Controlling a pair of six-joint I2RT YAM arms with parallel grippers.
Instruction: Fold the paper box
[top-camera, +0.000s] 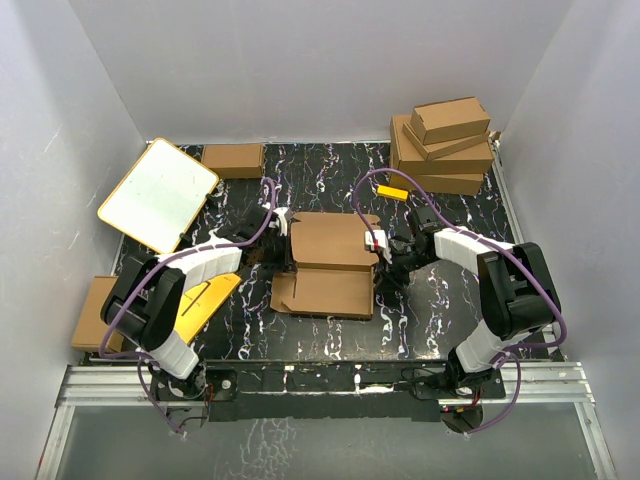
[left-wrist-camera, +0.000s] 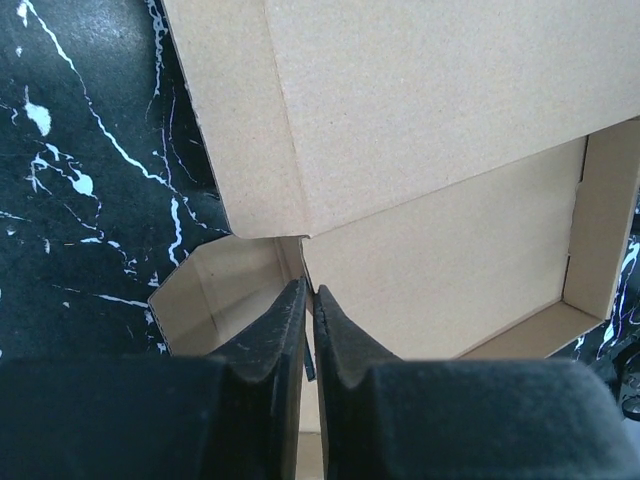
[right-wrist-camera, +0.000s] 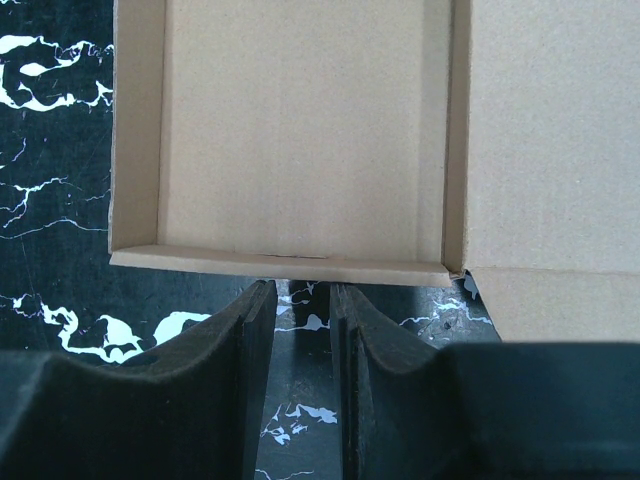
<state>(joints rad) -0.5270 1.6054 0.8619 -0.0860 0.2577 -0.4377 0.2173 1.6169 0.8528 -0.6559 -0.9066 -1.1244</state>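
Starting at the left gripper (left-wrist-camera: 309, 292): its fingers are squeezed almost together, and as far as we can tell they're pinching a thin cardboard wall of the paper box (top-camera: 330, 265). That's on the box's 9 o'clock side in the top view, right at the corner where a side flap lying out flat meets the tray.

The right gripper (right-wrist-camera: 303, 290) sits at the box's 3 o'clock side. Its fingers are parted with only the table (top-camera: 440, 300) showing in the gap. The tips are just short of the tray's upright wall, gripping nothing.

The box itself is plain brown cardboard in the middle of the black marbled table, between the two arms. The 6 o'clock half is a shallow tray with its walls standing up. The big lid panel is on the 12 o'clock half, and in the left wrist view it hangs partly over the tray, not closed.

Further out, we've got:
- a stack of brown boxes (top-camera: 445, 145) at 1 o'clock
- a white board (top-camera: 158, 193) with an orange rim, propped at 10 o'clock
- a yellow card (top-camera: 205, 300) at 8 o'clock, half under the left arm
- a small brown box (top-camera: 233, 158) at 11 o'clock
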